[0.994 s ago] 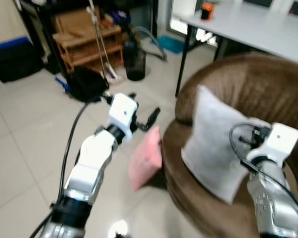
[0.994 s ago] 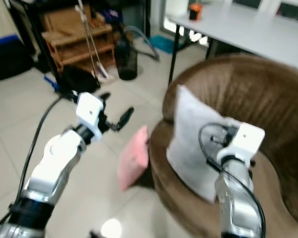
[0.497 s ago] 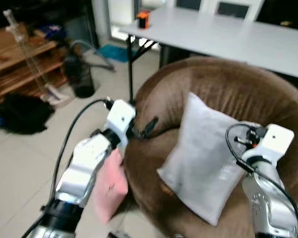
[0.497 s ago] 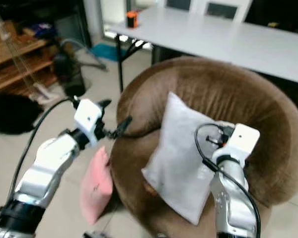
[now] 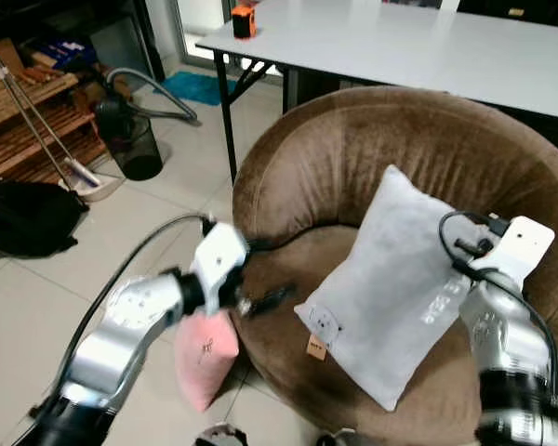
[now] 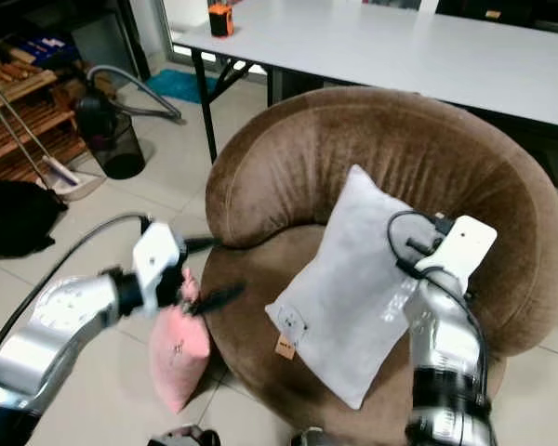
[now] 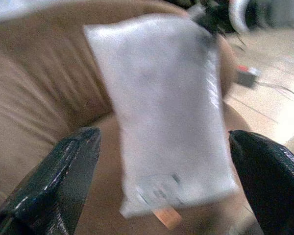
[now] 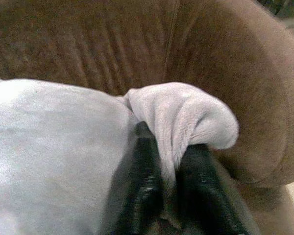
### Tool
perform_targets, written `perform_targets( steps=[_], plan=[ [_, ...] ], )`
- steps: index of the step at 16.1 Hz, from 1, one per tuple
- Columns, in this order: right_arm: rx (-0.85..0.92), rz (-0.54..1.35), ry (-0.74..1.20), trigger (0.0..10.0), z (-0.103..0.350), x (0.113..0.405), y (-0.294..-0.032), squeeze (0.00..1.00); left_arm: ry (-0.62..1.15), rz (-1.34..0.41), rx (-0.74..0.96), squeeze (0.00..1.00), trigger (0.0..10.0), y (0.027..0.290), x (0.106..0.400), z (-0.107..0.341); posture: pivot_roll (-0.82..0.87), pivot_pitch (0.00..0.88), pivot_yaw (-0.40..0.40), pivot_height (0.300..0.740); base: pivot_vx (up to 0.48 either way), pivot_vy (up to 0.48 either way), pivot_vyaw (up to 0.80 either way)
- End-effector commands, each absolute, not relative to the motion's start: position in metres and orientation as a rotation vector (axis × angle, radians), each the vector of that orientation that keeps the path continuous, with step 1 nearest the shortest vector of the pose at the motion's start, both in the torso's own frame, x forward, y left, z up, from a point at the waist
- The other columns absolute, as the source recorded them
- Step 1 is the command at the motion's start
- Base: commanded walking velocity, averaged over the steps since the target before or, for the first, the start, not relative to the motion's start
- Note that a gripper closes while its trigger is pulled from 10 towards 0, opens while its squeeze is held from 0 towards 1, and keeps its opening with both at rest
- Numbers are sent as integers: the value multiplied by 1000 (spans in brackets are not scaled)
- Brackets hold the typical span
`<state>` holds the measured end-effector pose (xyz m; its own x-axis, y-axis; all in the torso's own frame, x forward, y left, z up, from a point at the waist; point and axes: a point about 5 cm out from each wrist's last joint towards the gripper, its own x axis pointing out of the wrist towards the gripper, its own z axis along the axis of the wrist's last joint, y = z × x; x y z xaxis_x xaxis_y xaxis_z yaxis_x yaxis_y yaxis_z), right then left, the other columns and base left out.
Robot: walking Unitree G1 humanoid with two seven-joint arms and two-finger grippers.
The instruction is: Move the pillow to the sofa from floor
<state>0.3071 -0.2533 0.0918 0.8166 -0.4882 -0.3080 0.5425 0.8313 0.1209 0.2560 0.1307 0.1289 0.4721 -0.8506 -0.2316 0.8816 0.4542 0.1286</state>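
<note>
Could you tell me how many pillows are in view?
2. The grey pillow stands on the brown sofa, its corner pinched by the right gripper; the pink pillow is on the floor against the sofa's front.

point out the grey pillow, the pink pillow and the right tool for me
grey pillow (image 5: 391, 288), left eye view, middle of its face as it leans on the brown sofa (image 5: 372, 139).
pink pillow (image 5: 205, 358), left eye view, its lower half, down on the floor against the sofa.
right tool (image 8: 169, 169), right wrist view, between the fingertips pinching the grey pillow's corner.
</note>
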Motion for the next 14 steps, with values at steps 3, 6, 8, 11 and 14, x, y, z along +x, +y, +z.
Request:
perform_targets(
  steps=[3,6,8,11,14],
  plan=[
    [251,-561,237,10000,100,332,-264,1000,131,-1110,242,0,10000,129,251,136,17,125,5,736,0,0,0],
    [135,-700,135,10000,127,346,-285,906,68,-1017,237,0,10000,133,257,142,22,130,4,736,0,0,0],
    [122,-666,64,10000,141,349,-293,0,56,-896,228,0,10000,134,266,141,5,128,5,736,0,0,0],
    [117,-442,-26,10000,144,324,-274,0,28,-720,239,0,10000,133,274,134,-27,105,1,736,0,0,0],
    [92,-371,6,10000,128,279,-245,0,46,-655,256,0,10000,135,276,129,-58,77,8,736,0,228,0]
  ],
)
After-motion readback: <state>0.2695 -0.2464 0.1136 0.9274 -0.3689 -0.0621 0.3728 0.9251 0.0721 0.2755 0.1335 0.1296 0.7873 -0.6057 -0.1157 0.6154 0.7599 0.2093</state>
